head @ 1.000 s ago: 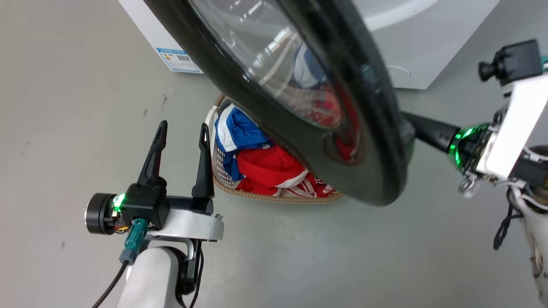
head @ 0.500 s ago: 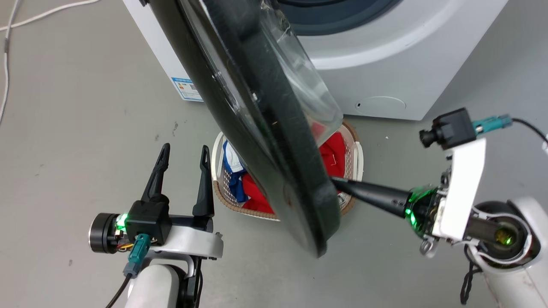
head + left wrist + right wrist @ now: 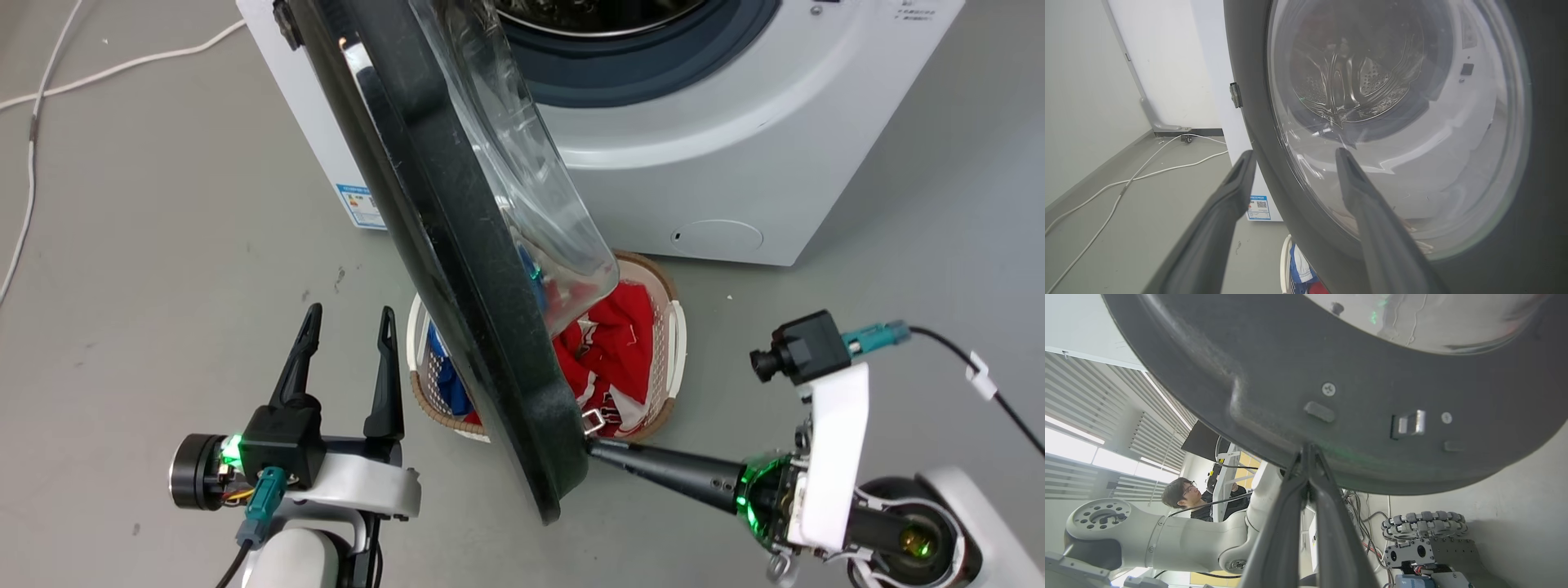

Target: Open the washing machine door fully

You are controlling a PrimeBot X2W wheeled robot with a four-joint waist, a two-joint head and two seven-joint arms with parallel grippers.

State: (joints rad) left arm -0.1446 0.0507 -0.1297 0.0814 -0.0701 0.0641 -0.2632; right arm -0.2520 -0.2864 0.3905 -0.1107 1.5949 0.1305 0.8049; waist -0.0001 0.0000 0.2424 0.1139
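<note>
Half open before the washing machine [image 3: 735, 163], the door [image 3: 457, 245] stands edge-on. The right gripper [image 3: 591, 446], fingers pressed together, touches its inner rim and should push steadily outward without slipping; the left gripper [image 3: 349, 314] hangs wide, empty.

Grey floor [image 3: 122, 245], white wall [image 3: 1077, 81], seemingly louvred windows [image 3: 1069, 443].

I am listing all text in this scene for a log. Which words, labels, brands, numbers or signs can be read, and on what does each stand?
No text is legible.
Blue-edged sticker low on the front of the washing machine: print and a square code, too small to read.
Small print on the machine's front, upper right in the head view: too small.
White marks on the red garment in the basket: unclear whether lettering.
</note>
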